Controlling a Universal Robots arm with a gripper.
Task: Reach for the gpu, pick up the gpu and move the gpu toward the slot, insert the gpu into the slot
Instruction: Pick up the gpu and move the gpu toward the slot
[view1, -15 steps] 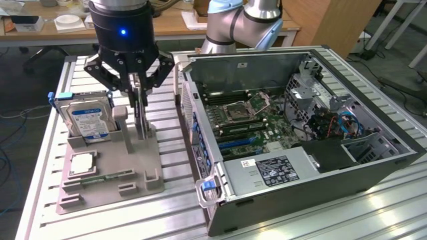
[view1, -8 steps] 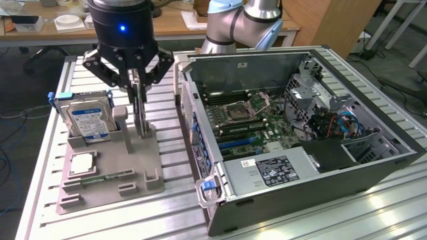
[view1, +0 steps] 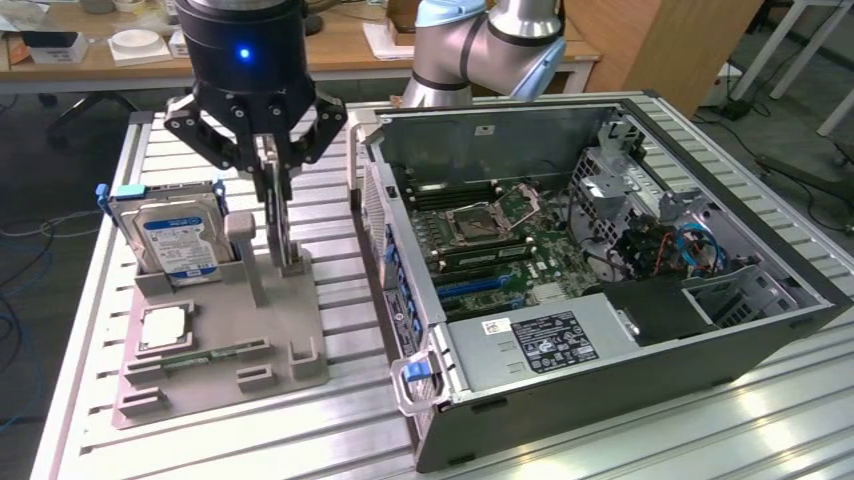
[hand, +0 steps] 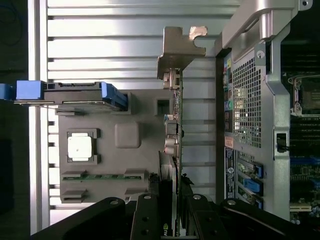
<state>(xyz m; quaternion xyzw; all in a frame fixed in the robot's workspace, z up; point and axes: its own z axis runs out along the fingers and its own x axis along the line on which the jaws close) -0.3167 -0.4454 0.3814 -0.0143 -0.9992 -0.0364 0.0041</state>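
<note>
The gpu (view1: 278, 225) is standing on edge in the grey holder (view1: 214, 360) on the table, just beside the open PC case (view1: 601, 400). Its silver bracket (hand: 177, 47) sticks out at the far end from the claw. The gripper (view1: 275, 180) is right on top of it, and from here the fingers look clamped onto the card's upper edge, not hanging apart. So I'd call this the pick-up step: grabbed, but the bottom edge looks seated in the holder, not lifted yet. The hard drive (view1: 176, 240) sits next door, untouched. My guess is getting it out wants a clean straight pull up, since the blue slots (view1: 474, 287) are well over inside the case.
</note>
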